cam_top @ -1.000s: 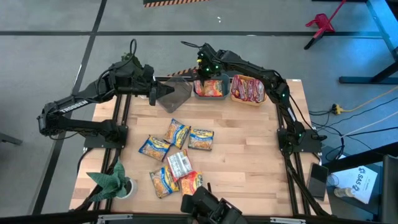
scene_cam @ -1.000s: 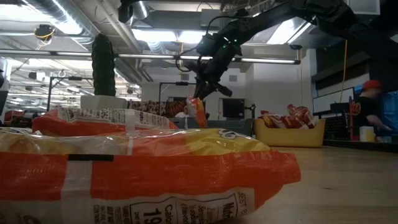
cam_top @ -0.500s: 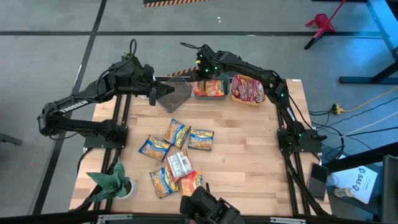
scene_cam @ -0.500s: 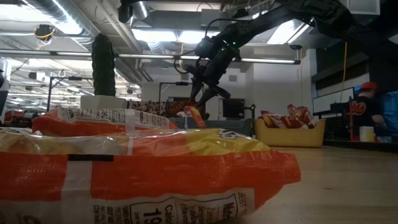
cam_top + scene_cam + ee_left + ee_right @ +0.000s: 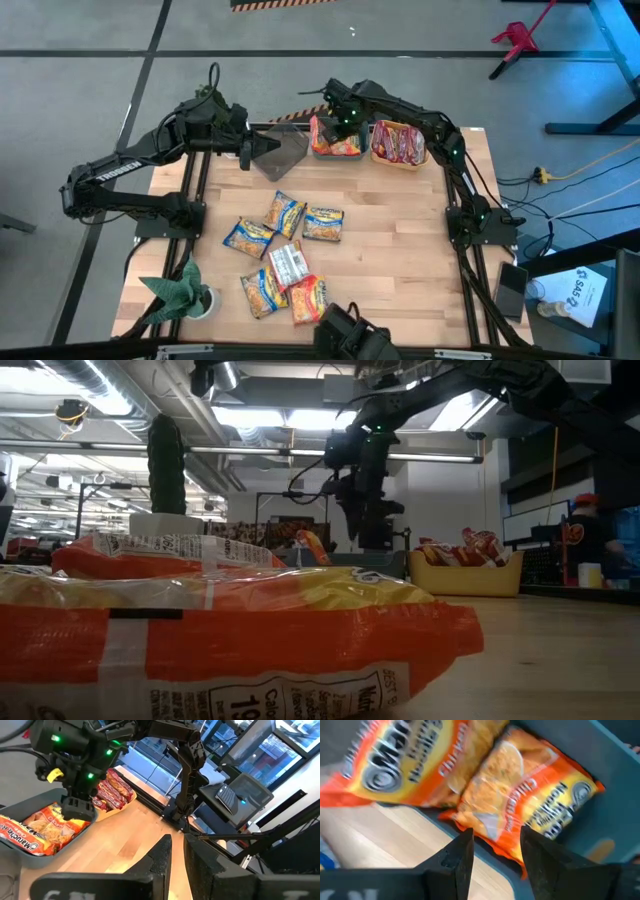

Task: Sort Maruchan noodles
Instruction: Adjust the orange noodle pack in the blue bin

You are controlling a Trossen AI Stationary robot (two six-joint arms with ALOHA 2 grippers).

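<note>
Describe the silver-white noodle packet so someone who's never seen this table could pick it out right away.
Start at the wooden table and find the loose cluster of ramen packets on its near left part, close to the small green plant. In the cluster's lower half lies the silver-white packet, between a blue-and-yellow packet and an orange one. It is the only pale, silvery packet there.

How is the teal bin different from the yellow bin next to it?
The teal bin holds orange noodle packets; the yellow bin holds red packets.
One orange packet sticks out over the teal bin's edge; the red ones seem to stay inside the yellow bin.
The right gripper hangs over the teal bin, jaws open and empty; nothing hangs over the yellow bin.
Both are small open bins sitting side by side.
</note>
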